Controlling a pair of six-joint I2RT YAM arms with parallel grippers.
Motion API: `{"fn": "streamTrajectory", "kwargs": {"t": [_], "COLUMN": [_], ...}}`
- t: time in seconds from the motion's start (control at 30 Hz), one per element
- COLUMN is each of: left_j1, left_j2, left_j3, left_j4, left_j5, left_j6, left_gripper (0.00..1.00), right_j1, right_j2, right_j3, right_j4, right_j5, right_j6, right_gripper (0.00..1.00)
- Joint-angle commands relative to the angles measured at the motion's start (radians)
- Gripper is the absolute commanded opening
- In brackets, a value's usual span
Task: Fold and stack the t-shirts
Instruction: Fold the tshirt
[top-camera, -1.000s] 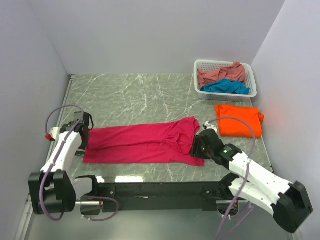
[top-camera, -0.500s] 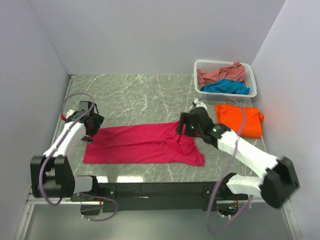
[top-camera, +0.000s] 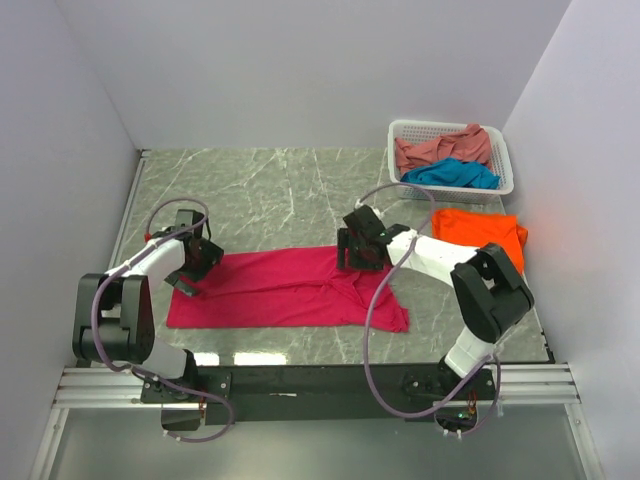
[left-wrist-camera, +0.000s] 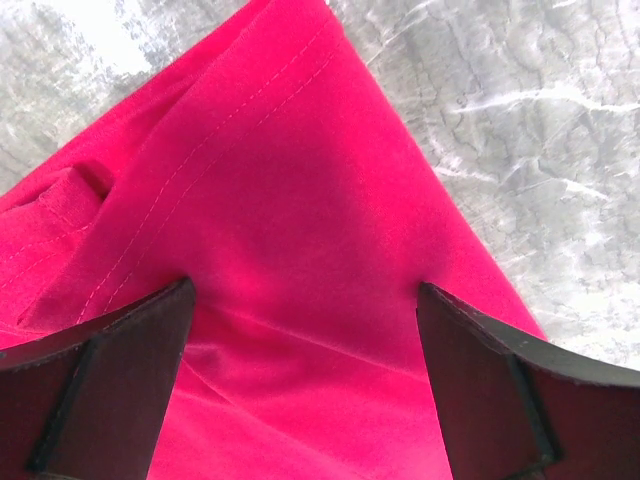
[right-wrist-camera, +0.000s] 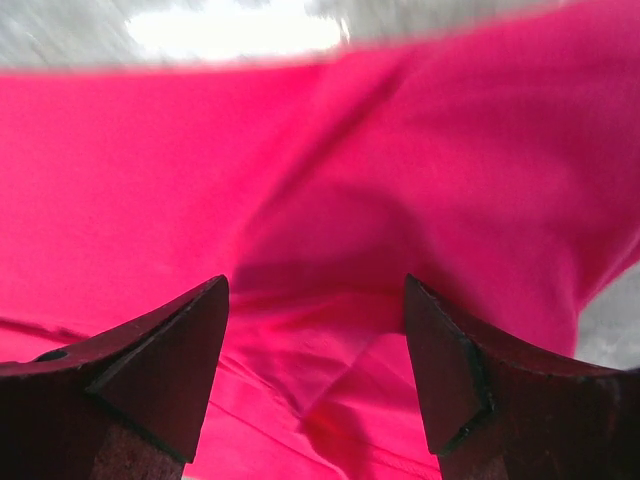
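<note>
Magenta t-shirt (top-camera: 290, 290) lies spread along the near half of the bench (top-camera: 270, 195), long axis left to right, with the right end rumpled. Left fingers (left-wrist-camera: 110, 370) are spread wide over the shirt's far-left corner, with pink cloth between them and nothing pinched. They opened further over the last second and moved in from the bench's left edge. Right fingers (right-wrist-camera: 140, 370) are parted above the bunched fabric at the shirt's far-right edge and hold nothing. A second ago they were narrower and down at the near-right corner; the arm has since swung up and inward. The shirt's outline is about the same as before.

Orange t-shirt (top-camera: 478, 235) lies folded on the bench right of the magenta one. Just beyond it stands the white basket (top-camera: 400, 135), with the salmon t-shirt (top-camera: 440, 148) and teal t-shirt (top-camera: 455, 175) inside, unmoved.
</note>
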Motion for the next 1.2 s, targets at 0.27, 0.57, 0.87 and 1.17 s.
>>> {"fn": "streamTrajectory", "kwargs": {"t": [0.27,0.57,0.87,1.17], "left_j1": [0.016,0.016,0.018,0.016], "left_j2": [0.022,-0.003,0.002,-0.003], "left_j3": [0.007,0.016,0.032,0.010], "left_j4": [0.010,0.013,-0.002,0.027], "left_j5": [-0.075,-0.059,-0.082,-0.042], "left_j6": [0.028,0.040,0.034,0.011], "left_gripper": [0.99,0.99,0.99,0.99], "right_j1": [0.195,0.157,-0.039,0.056], "right_j2": [-0.454,-0.733,-0.214,-0.222], "right_j3": [-0.281,-0.358,-0.065,-0.230], "right_j4": [-0.329,-0.184,-0.036,-0.073], "right_j5": [0.045,-0.006,-0.043,-0.081], "right_j6": [0.106,0.150,-0.016,0.039], "right_gripper": [0.74,0.77,0.76,0.75]}}
